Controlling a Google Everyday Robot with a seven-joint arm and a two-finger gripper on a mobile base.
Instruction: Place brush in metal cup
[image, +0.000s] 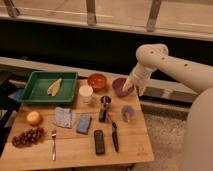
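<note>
One brush (115, 137) lies flat near the front edge of the table (75, 150), just beside the black block (99, 142) and apart from the metal cup (105, 100) standing behind it. The gripper (134, 86) hovers by the purple bowl (121, 86), not on the brush; it is part open. Best bet: come down over the handle crosswise, clear of the block. No readable writing anywhere.

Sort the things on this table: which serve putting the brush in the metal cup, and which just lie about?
For the job: brush, metal cup, gripper hovering by the purple bowl.
Lying about: white cup, fork, grapes, green tray.
</note>
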